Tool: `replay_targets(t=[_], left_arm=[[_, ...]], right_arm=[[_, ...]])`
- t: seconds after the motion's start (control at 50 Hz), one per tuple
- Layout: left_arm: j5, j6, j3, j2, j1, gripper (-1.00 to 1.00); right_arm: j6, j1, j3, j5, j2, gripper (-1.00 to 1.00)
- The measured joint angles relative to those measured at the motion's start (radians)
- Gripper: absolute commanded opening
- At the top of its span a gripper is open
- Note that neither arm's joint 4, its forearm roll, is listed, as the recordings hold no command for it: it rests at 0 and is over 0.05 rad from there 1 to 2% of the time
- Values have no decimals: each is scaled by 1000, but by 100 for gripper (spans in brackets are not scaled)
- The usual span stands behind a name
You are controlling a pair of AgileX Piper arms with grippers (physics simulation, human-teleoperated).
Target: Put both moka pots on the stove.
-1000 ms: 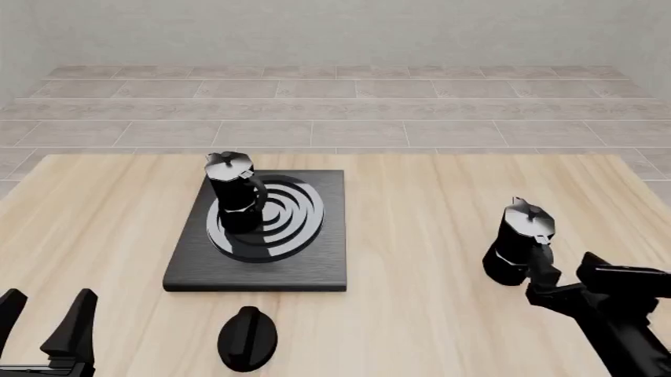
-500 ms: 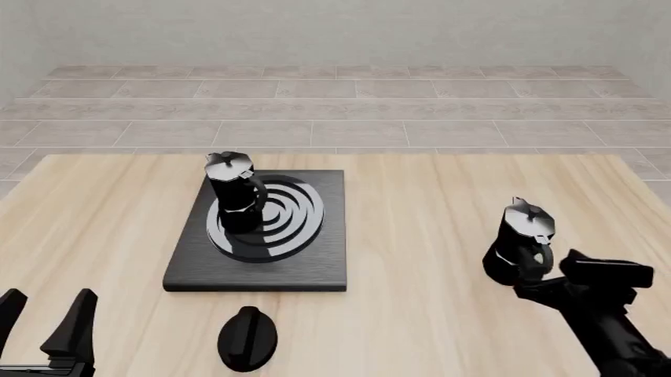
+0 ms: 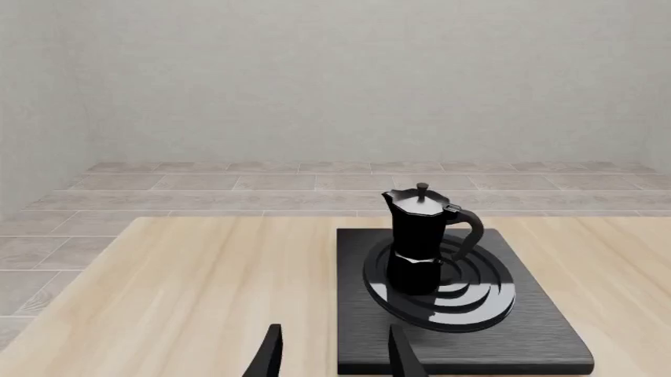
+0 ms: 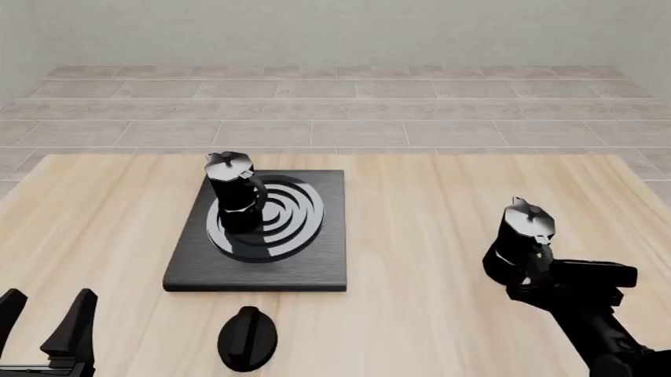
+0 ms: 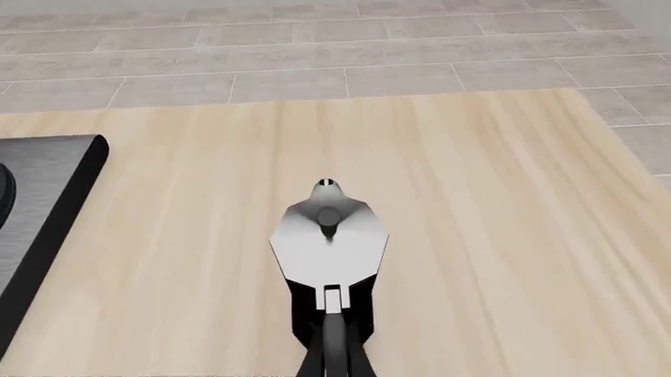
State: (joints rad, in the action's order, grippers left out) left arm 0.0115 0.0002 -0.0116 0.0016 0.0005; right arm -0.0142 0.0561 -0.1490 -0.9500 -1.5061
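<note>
1. A flat black rectangular stove [image 4: 262, 263] with a glossy black ring burner lies on the pale wooden worktop [image 4: 419, 196], left of centre in the front view.
2. One small black faceted moka pot with a shiny silver lid [image 4: 232, 192] stands upright on the burner's far-left part, its handle pointing toward the burner's middle – the left wrist view shows it there too [image 3: 422, 239].
3. The second moka pot, black and silver-lidded like the first [image 4: 519, 243], stands upright on the bare worktop well to the right of the stove; seen from above in the right wrist view [image 5: 329, 251], its handle points back toward the camera.
4. The right gripper [image 4: 545, 279] is just in front of this pot at its handle – whether its jaws are spread or pinching the handle cannot be told.
5. The left gripper [image 4: 47, 318] sits at the near-left edge, jaws spread and holding nothing.
6. A flat black oval knob [image 4: 247, 338] lies on the worktop just in front of the stove.
</note>
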Motion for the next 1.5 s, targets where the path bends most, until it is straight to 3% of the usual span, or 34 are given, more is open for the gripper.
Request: replay_targets(t=[0.44, 0.9, 1.18, 1.5], left_arm=[[0, 0, 0, 0, 0, 100], [0, 0, 0, 0, 0, 100], [0, 0, 0, 0, 0, 100], [0, 0, 0, 0, 0, 100]], right_arm=[[1, -32, 8, 20, 70, -100], [-16, -119, -43, 17, 266, -100], [-30, -232, -125, -10, 266, -100], [-51, -393, -214, -72, 140, -100]])
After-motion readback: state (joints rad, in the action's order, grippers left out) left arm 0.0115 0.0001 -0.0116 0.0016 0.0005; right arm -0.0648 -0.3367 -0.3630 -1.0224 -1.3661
